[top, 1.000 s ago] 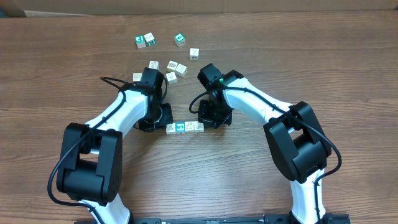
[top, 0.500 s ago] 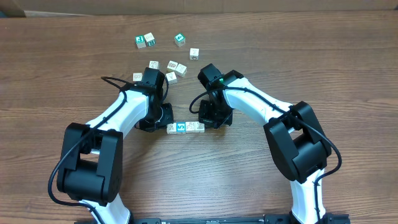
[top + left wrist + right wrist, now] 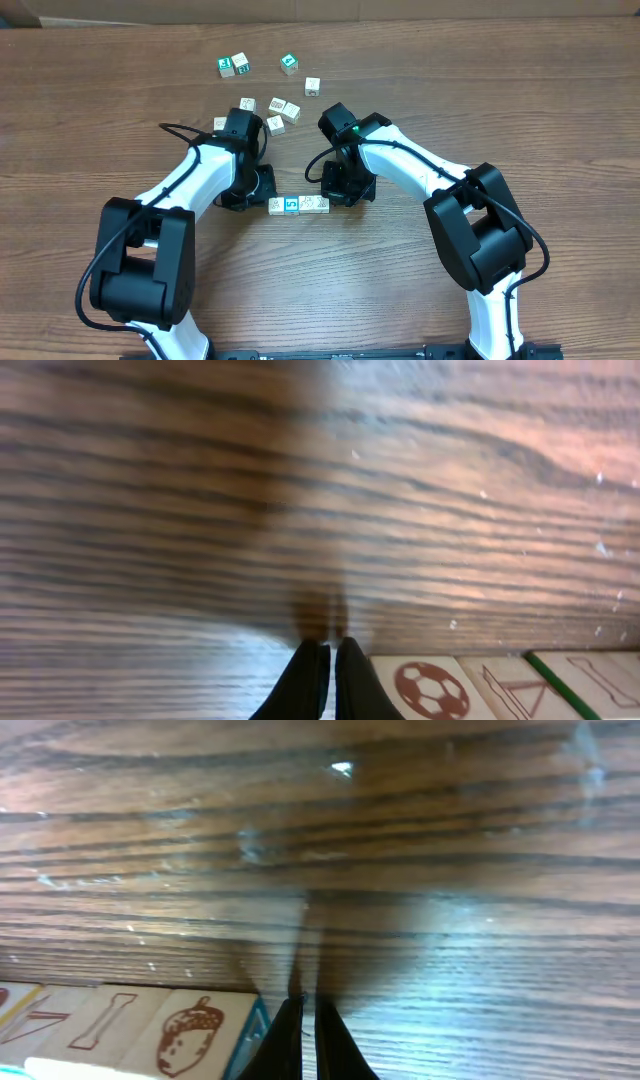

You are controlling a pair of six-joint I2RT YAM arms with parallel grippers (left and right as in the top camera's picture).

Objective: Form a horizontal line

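The horizontal line (image 3: pixel 298 205) is a row of small cubes side by side in the overhead view: whitish (image 3: pixel 274 206), blue with a white "5" (image 3: pixel 290 205), and two more whitish cubes (image 3: pixel 306 204) (image 3: pixel 321 203). My left gripper (image 3: pixel 262 199) is shut and empty at the row's left end. In the left wrist view its tips (image 3: pixel 328 648) rest beside the football-print cube (image 3: pixel 430 690). My right gripper (image 3: pixel 333 196) is shut and empty at the right end. In the right wrist view its tips (image 3: pixel 302 1008) touch the table next to the acorn-print cube (image 3: pixel 190 1032).
Loose cubes lie further back: green-faced ones (image 3: pixel 226 67) (image 3: pixel 289 63), a whitish one (image 3: pixel 313 87) and a cluster (image 3: pixel 280 110) just behind the left wrist. Both arms bend in from the near table edge.
The left wrist has shifted very slightly to the left. The row of cubes and the right arm have not visibly moved.
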